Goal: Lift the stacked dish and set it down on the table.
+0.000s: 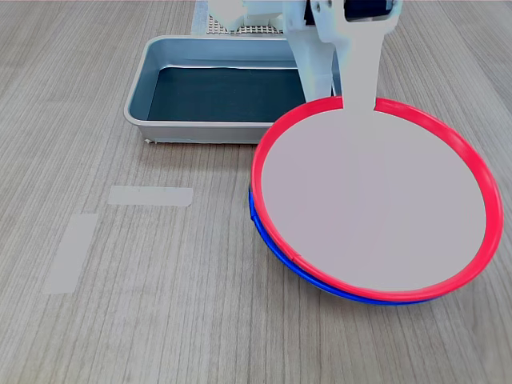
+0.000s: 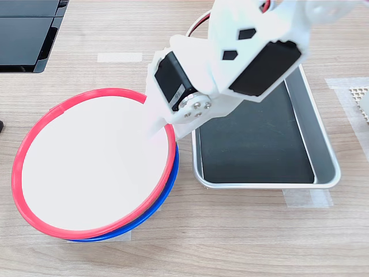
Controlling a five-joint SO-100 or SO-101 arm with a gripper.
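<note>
The stacked dish (image 1: 376, 200) (image 2: 92, 161), wide and shallow with a pale inside and a bright red rim, sits slightly askew on a same-sized blue-rimmed dish (image 1: 276, 252) (image 2: 155, 205). The blue rim peeks out only along the near edge in both exterior views. My white gripper (image 1: 358, 100) (image 2: 157, 121) reaches the red rim at its tray side. One pale finger lies over the rim onto the dish's inside, and the jaws look still open around that edge; the lower finger is hidden. Both dishes rest on the wood-grain table (image 1: 160, 304) (image 2: 242, 231).
A grey metal tray (image 1: 200, 128) (image 2: 259, 183) with a dark bottom stands right beside the dishes, under the arm. Pale tape strips (image 1: 150, 195) (image 2: 120, 57) mark the tabletop. A black device (image 2: 26, 34) lies at the second exterior view's top left, and a white mesh (image 2: 360, 98) at its right edge.
</note>
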